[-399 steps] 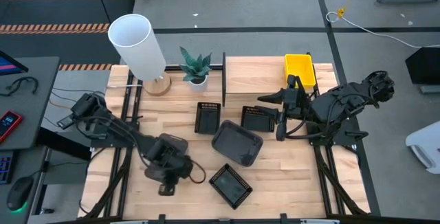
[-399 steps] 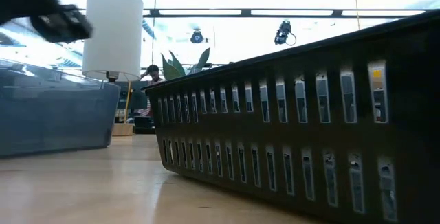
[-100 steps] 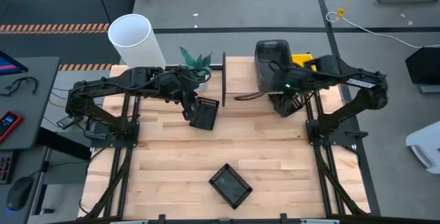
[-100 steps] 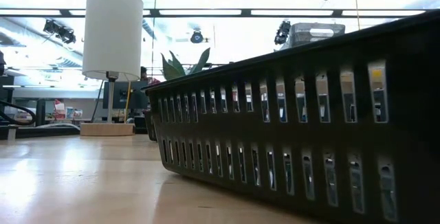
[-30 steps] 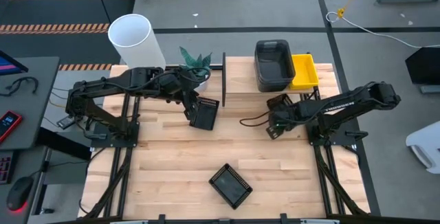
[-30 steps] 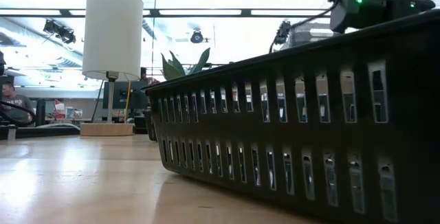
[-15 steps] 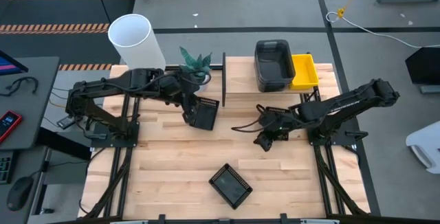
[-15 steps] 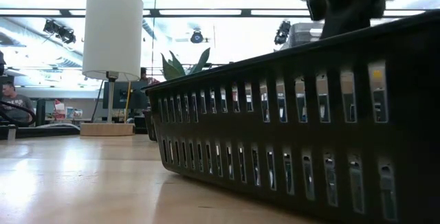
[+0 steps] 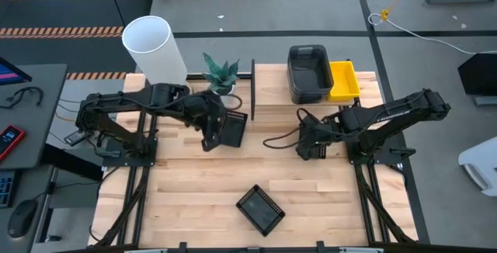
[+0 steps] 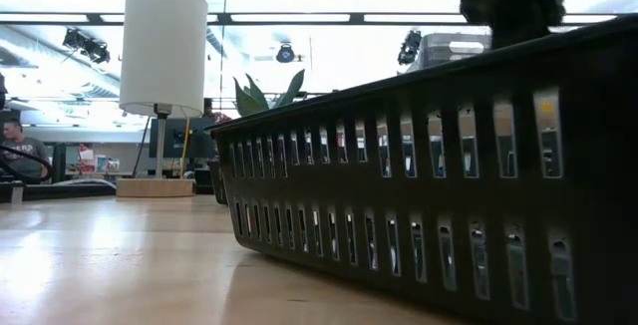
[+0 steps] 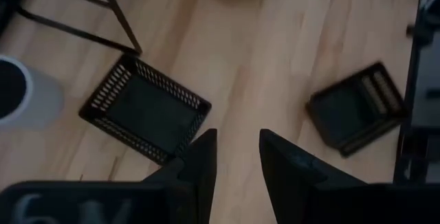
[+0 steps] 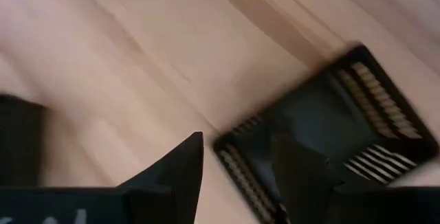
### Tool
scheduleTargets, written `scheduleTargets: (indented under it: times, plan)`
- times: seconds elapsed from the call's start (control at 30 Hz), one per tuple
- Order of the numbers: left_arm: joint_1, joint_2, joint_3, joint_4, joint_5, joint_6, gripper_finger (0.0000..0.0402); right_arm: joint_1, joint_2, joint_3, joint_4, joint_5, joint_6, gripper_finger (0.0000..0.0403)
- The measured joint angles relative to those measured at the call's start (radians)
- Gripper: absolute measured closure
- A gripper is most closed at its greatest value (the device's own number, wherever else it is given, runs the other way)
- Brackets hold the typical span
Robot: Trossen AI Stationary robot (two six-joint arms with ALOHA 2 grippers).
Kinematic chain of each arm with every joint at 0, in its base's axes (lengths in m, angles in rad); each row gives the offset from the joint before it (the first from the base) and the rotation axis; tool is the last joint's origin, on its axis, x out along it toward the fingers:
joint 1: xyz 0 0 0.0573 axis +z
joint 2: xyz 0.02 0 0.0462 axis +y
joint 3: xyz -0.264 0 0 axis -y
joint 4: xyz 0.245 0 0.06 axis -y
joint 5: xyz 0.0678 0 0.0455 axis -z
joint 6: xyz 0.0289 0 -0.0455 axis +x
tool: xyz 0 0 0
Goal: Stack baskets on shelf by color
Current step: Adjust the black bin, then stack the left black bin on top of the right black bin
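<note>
Nearest, at the front of the counter (image 9: 194, 199), the near black mesh basket (image 9: 260, 210) lies where it lay a few seconds ago, untouched and turned at an angle.

Mid-counter, both arms have shifted. The right gripper (image 9: 304, 149) has left the shelf and come down over a third black mesh basket right of centre. Its fingers stand apart with nothing between them. Its wrist camera looks past them onto a black mesh basket, which I judge to be that same one, though that view alone does not settle it.

The left gripper (image 9: 208, 139) has slid a little off the far black mesh basket (image 9: 232, 129), over which it hung a second ago. It now sits at that basket's near left edge, fingers apart and empty. In its wrist view two black baskets lie flat on the wood, well apart.

Farthest back, the shelf (image 9: 272, 90) now carries the smoky grey basket (image 9: 308, 74), which lay mid-counter a little earlier. That basket stands upright just beside the yellow basket (image 9: 340, 80).

So the grey and yellow baskets in view are shelved. What I can see left of the task is the black ones, and each arm looks lined up on one of them. Neither basket is gripped yet.
</note>
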Motion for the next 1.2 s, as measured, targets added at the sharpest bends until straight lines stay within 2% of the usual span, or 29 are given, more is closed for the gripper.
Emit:
scheduleTargets:
  times: [0.17,0.3,0.4,0.6,0.73,0.9,1.03,1.2]
  plan:
    - [-0.046,0.013,-0.058,0.008,-0.010,0.064,0.0285,0.003,0.027,-0.058,-0.098,0.000,0.000,0.0230]
    - [-0.071,0.014,-0.164,0.052,-0.051,0.073,0.0285,-0.009,0.053,-0.120,-0.182,0.012,0.127,0.0231]
    - [-0.076,0.015,-0.236,0.070,-0.054,0.044,0.0285,-0.009,0.059,-0.168,-0.165,-0.008,0.142,0.0235]
    - [-0.070,0.014,-0.360,0.181,-0.063,0.025,0.0285,0.009,0.089,-0.226,0.011,-0.184,0.060,0.0243]
    - [-0.061,0.014,-0.441,0.296,-0.074,0.026,0.0285,0.038,0.133,-0.229,0.145,-0.353,0.020,0.0249]
    - [-0.051,0.014,-0.502,0.412,-0.077,0.076,0.0285,0.086,0.172,-0.214,0.284,-0.525,0.063,0.0256]
    - [-0.043,0.014,-0.508,0.428,-0.059,0.086,0.0285,0.122,0.167,-0.141,0.288,-0.525,0.060,0.0263]
    - [0.000,0.014,-0.508,0.424,0.077,0.088,0.0285,0.127,0.125,-0.029,0.172,-0.390,0.013,0.0269]
